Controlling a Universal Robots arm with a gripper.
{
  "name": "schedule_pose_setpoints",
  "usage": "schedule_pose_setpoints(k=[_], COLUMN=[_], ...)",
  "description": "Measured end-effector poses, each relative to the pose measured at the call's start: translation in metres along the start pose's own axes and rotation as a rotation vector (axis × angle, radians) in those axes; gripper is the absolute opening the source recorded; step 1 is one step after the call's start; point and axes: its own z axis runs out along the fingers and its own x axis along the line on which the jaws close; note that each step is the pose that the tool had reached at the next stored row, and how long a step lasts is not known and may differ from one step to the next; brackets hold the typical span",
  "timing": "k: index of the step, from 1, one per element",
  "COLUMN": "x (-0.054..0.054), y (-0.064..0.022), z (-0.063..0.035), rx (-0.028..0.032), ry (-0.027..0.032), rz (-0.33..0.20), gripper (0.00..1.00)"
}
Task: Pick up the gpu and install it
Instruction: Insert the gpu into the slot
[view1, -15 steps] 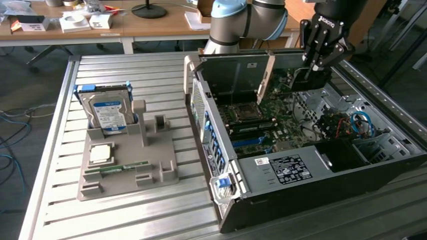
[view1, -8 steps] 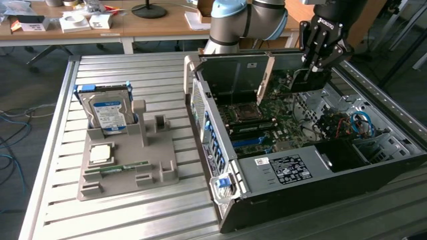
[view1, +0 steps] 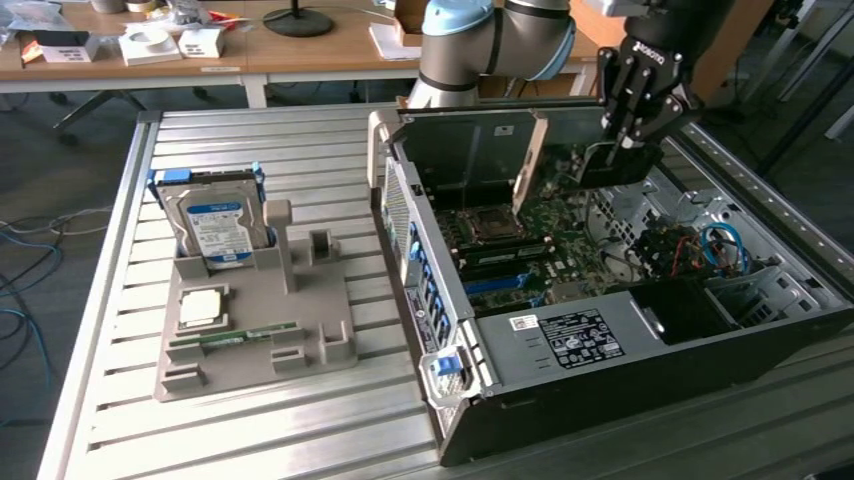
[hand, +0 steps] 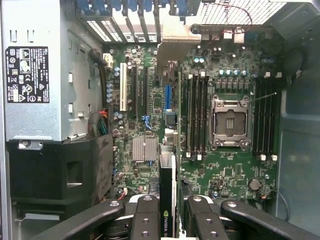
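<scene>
The gpu (view1: 618, 168) hangs edge-down as a dark card over the inside of the open computer case (view1: 441, 290). My gripper (view1: 621, 148) is shut on its upper edge. In the wrist view the gpu (hand: 167, 175) runs edge-on between my two black fingers (hand: 145, 215), a green logo on its black cooler, and my gripper (hand: 167, 207) clamps it from both sides. Under it lies the green motherboard (hand: 225, 175). The card hovers near the blue slot (hand: 168, 97), beside the black expansion slots (hand: 137, 90). Whether the card touches the board, I cannot tell.
A grey parts holder (view1: 254, 330) on the slatted table carries a blue-labelled hard drive (view1: 214, 225), a processor (view1: 200, 308) and a RAM stick (view1: 247, 335). Inside the case are the power supply (hand: 35, 70) and the processor socket (hand: 230, 122); my arm is above the open case.
</scene>
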Motion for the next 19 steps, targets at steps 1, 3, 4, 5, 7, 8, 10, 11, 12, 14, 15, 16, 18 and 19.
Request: schedule_pose_setpoints(k=[1, 3, 4, 5, 7, 8, 10, 11, 12, 14, 15, 16, 18, 19], x=[0.0, -0.0001, -0.0001, -0.0001, -0.0001, -0.0001, -0.0001, -0.0001, -0.0001, -0.0002, -0.0002, -0.0002, -0.0002, -0.0001], y=[0.0, 0.0, 0.0, 0.0, 0.0, 0.0001, 0.0007, 0.0011, 0.0016, 0.0024, 0.0029, 0.0035, 0.0048, 0.0056], z=[0.0009, 0.0018, 0.0018, 0.002, 0.002, 0.0021, 0.0025, 0.0028, 0.0031, 0.004, 0.0045, 0.0049, 0.0058, 0.0062], rx=[-0.0001, -0.0001, -0.0001, -0.0001, -0.0001, 0.0, 0.0, 0.0, 0.0002, 0.0003, 0.0002, 0.0002, 0.0004, 0.0008], ry=[0.0002, 0.0003, 0.0003, 0.0001, 0.0001, -0.0002, -0.0019, -0.0032, -0.0045, -0.006, -0.0062, -0.0069, -0.0085, -0.0103], rz=[0.0, 0.0, 0.0, 0.0, 0.0, 0.0, 0.0, 0.0, 0.0, 0.0, 0.0, 0.0, 0.0, 0.0], gripper=[0.26, 0.26, 0.26, 0.26, 0.26, 0.26, 0.26, 0.26, 0.26, 0.26, 0.26, 0.26, 0.26, 0.26])
